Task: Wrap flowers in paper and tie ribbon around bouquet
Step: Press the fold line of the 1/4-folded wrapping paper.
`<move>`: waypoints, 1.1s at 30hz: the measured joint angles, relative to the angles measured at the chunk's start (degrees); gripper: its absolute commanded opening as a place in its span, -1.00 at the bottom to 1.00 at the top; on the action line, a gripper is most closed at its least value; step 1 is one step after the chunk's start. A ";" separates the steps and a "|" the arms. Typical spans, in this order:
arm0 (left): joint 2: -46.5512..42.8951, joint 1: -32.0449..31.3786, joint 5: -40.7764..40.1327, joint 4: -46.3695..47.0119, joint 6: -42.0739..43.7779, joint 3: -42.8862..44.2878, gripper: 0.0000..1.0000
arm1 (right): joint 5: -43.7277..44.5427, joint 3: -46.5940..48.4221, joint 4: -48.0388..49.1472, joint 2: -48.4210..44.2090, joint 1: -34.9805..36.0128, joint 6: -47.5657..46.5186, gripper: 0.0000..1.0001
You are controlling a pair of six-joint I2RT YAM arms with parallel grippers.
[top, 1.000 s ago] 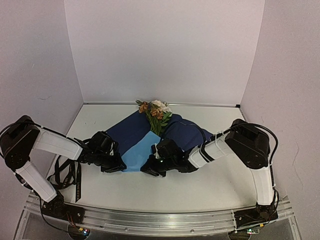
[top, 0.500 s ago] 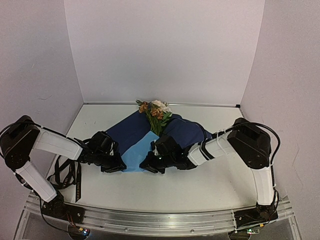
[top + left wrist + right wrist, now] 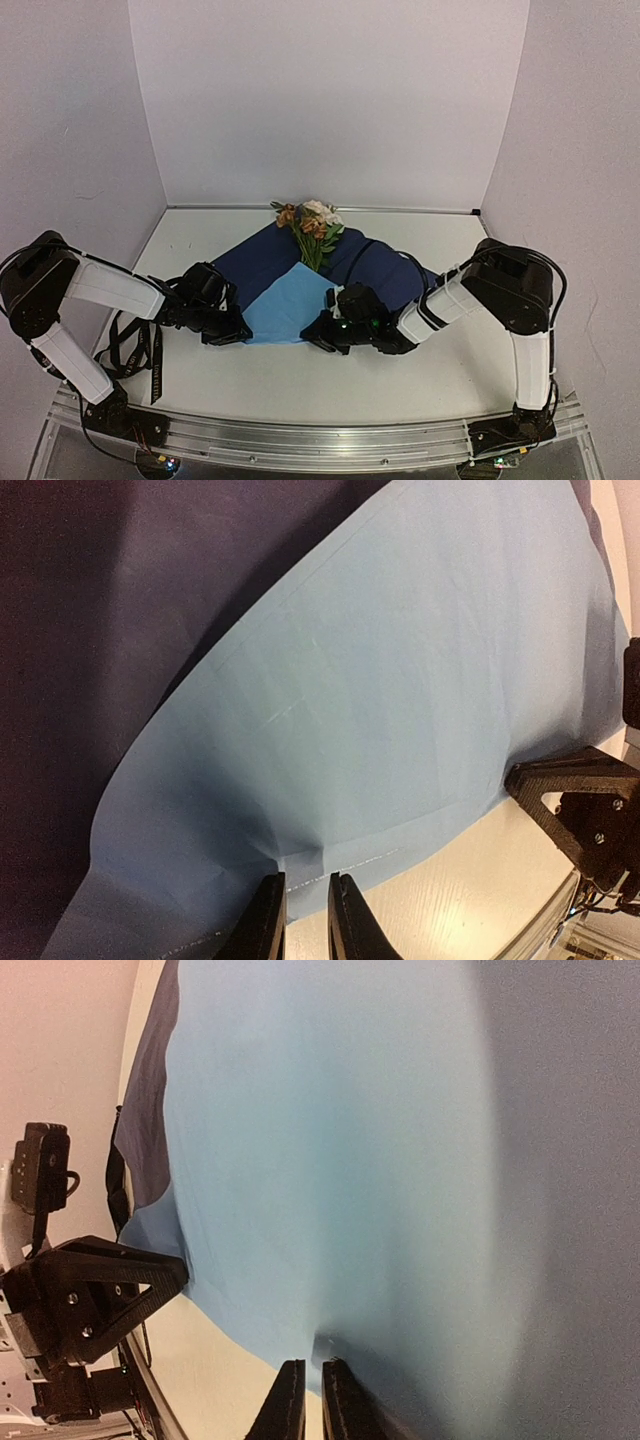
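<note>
At paper (image 3: 285,305) edge, left gripper (image 3: 305,888) and right gripper (image 3: 312,1370) pinch it; ribbon (image 3: 155,366) lettering unreadable.

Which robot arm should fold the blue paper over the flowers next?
Probably the right. The right gripper pinches the paper edge closer to the flowers, while the left gripper pinches it further off to the side.

no word, brand or number legible anywhere, only faint pale lettering along the black ribbon (image 3: 155,362) lying at the left, too small and blurred to read
</note>
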 measured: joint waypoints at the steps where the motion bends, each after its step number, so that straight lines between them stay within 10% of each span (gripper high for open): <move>1: 0.00 0.03 0.01 -0.07 0.00 0.03 -0.67 | 0.38 -1.22 1.36 -0.34 -0.13 0.35 -0.86; 18: -0.07 0.10 0.35 -0.86 0.02 0.23 -0.64 | 26.86 -37.18 18.82 -19.39 -4.83 8.68 -0.76; 33: -0.92 0.14 0.22 -9.21 2.62 5.71 -0.39 | 32.26 -43.13 12.07 -30.63 -5.26 7.53 -0.02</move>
